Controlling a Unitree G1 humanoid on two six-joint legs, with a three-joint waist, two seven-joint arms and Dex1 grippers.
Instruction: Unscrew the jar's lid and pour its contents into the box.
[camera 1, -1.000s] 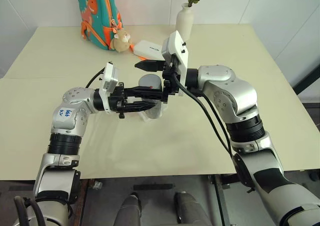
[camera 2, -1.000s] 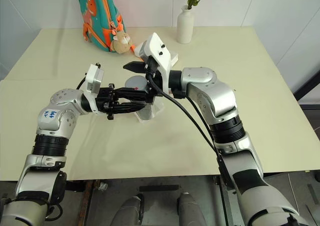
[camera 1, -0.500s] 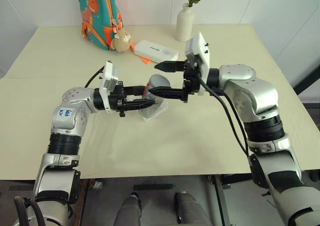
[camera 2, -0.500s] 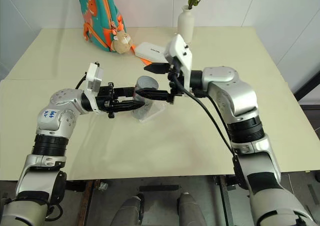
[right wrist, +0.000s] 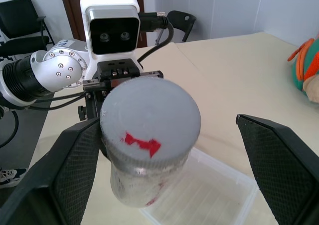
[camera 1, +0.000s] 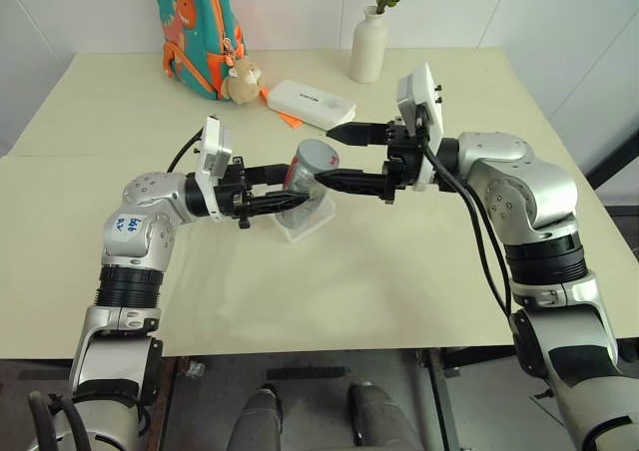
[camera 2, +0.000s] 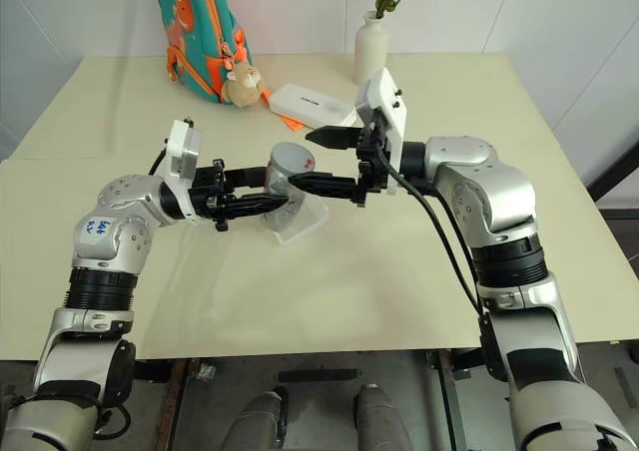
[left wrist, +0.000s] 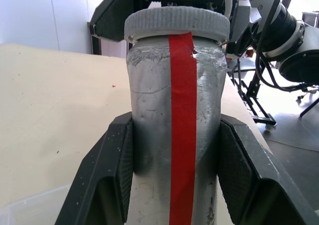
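My left gripper [camera 1: 297, 184] is shut on the body of the silvery jar [camera 1: 303, 172], holding it roughly upright just above the clear box [camera 1: 305, 222]. A red tape stripe runs along the jar [left wrist: 149, 110]. The grey lid [right wrist: 149, 118] with its red mark sits on the jar's neck and faces my right gripper [camera 1: 326, 156]. That gripper is open, its fingertips [right wrist: 75, 170] standing either side of the lid without touching it. The jar's wall hides the contents.
At the back of the table are a white rectangular case [camera 1: 310, 100], a white vase [camera 1: 367, 47], a colourful backpack [camera 1: 195, 27] and a small plush toy [camera 1: 243, 80]. Bare tabletop lies in front of the box and to both sides.
My right gripper has drawn back to the right, from deep around the jar's lid end to fingertips level with the lid, open throughout. The left gripper and jar have stayed put.
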